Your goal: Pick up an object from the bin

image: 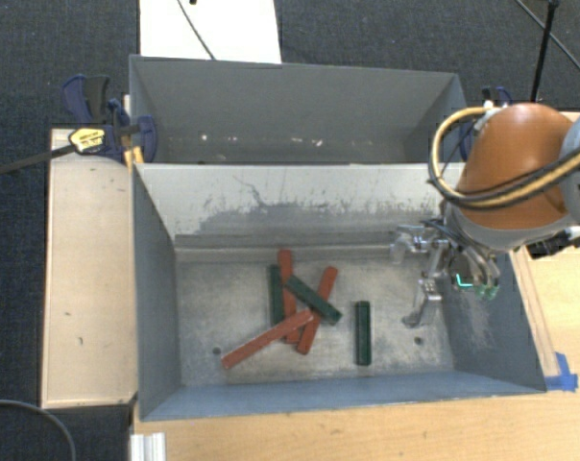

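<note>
Grey metal bin (156, 286), sloped walls, flat scuffed floor. It holds six sticks, red-brown and dark green, all lying flat.

Heap of sticks (295, 305) sits just off floor centre toward 9 o'clock, five pieces:
- long red stick (261, 342) runs slantwise from the heap out toward 8 o'clock, far end on bare floor
- upright green stick (275, 296) and upright red stick (286, 262) lie side by side, touching, both along the 12–6 line
- slanted green stick (314, 299) lies across the top of the heap
- short red stick (311, 332) passes under that green one, leaning toward 1 o'clock

Lone green stick (363, 333) is nearest the gripper. It is dark green, straight and short with a flat bar shape, lying along the 12–6 line. It is at about 4 o'clock on the floor, apart from the heap and touching nothing else.

Gripper (418, 321) is low at the floor's 3 o'clock side, over bare metal, with the lone green stick near it at its 9 o'clock and not touching. Can't tell whether the gripper is apart or together, since from this angle it reads as one metal shape.

Orange cover (516, 166) on the wrist, with cables (453, 185) looped round it, hides the upper gripper and part of the bin's 3 o'clock wall. How the sticks stack low in the heap is hard to make out.
</note>
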